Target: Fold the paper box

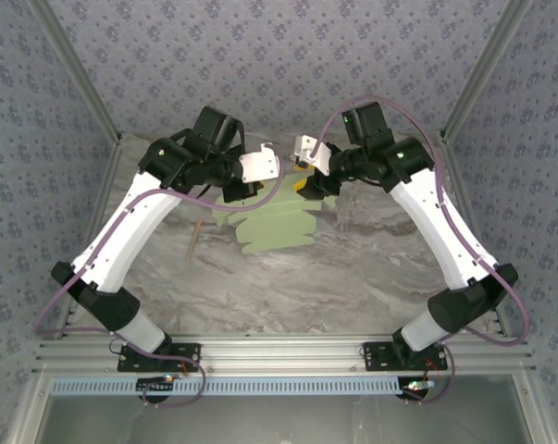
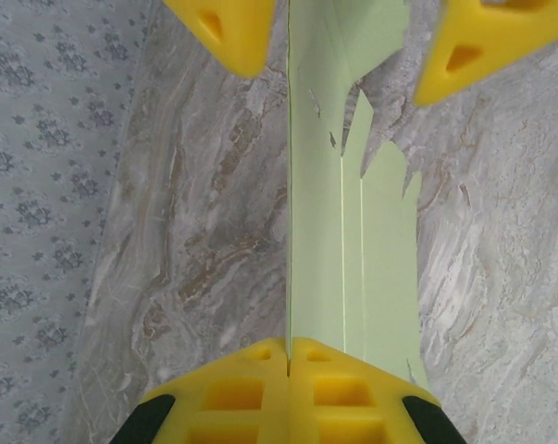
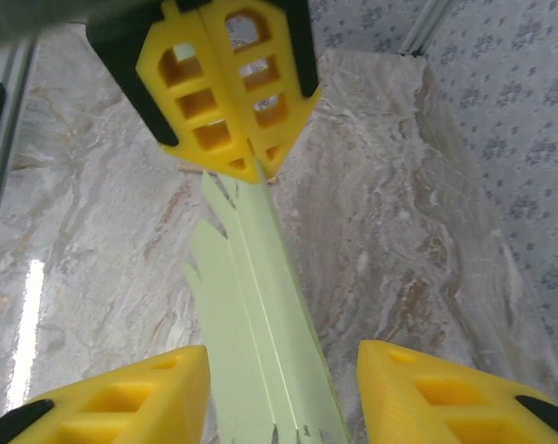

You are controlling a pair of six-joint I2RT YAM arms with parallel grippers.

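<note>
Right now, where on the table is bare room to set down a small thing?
Bare: the near marble table between the paper box and the arm bases. Crowded: far centre, where both jaws meet at the box, and left of it, where the thin stick lies.

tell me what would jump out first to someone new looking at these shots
The pale green paper box, a flat die-cut sheet with jagged tabs, is held up over the marbled table at the far middle, where the two arms meet. The left gripper is shut on one edge of it. The right gripper is open, with a yellow finger on either side of the sheet's other end.
</note>
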